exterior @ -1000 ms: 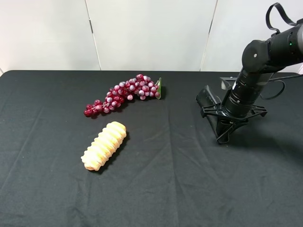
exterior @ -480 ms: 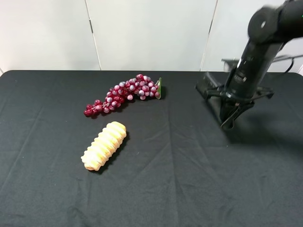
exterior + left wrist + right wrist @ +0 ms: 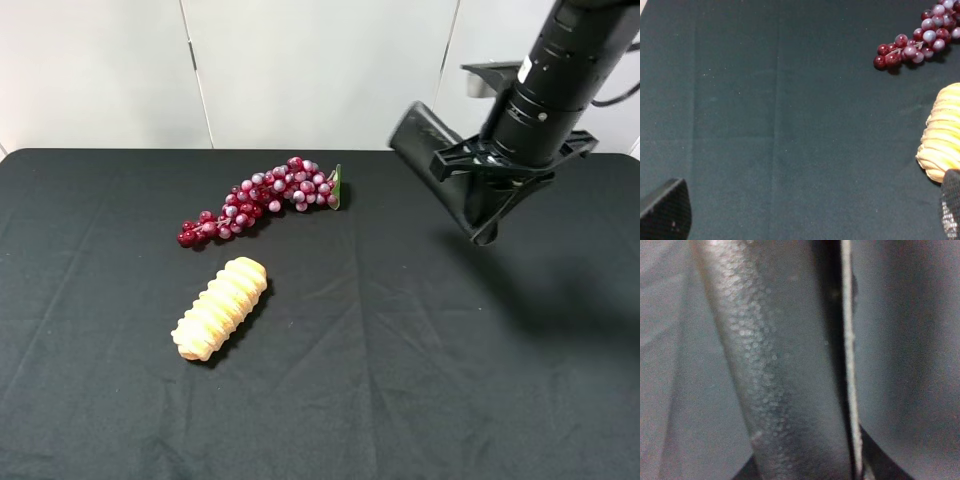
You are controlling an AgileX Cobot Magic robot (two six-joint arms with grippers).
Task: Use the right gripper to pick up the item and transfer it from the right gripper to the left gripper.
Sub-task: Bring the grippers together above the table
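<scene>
The item, a flat black grained pouch (image 3: 428, 152), hangs tilted in the air at the back right, above the black table (image 3: 400, 380). My right gripper (image 3: 482, 212) is shut on its lower end; the all-black arm rises above it. In the right wrist view the pouch (image 3: 785, 365) fills the frame, its pale stitched edge running down the middle. My left gripper (image 3: 807, 212) is open and empty over the left part of the table, and only its two fingertips (image 3: 665, 212) show. It is out of the exterior high view.
A red grape bunch (image 3: 262, 197) lies at the back middle of the table and also shows in the left wrist view (image 3: 920, 42). A ridged yellow bread-like piece (image 3: 220, 307) lies left of centre, beside the left gripper's far fingertip (image 3: 942, 145).
My right gripper has risen from the table with the pouch in it, lifting it well above the cloth. The grapes and the yellow piece have not moved.
</scene>
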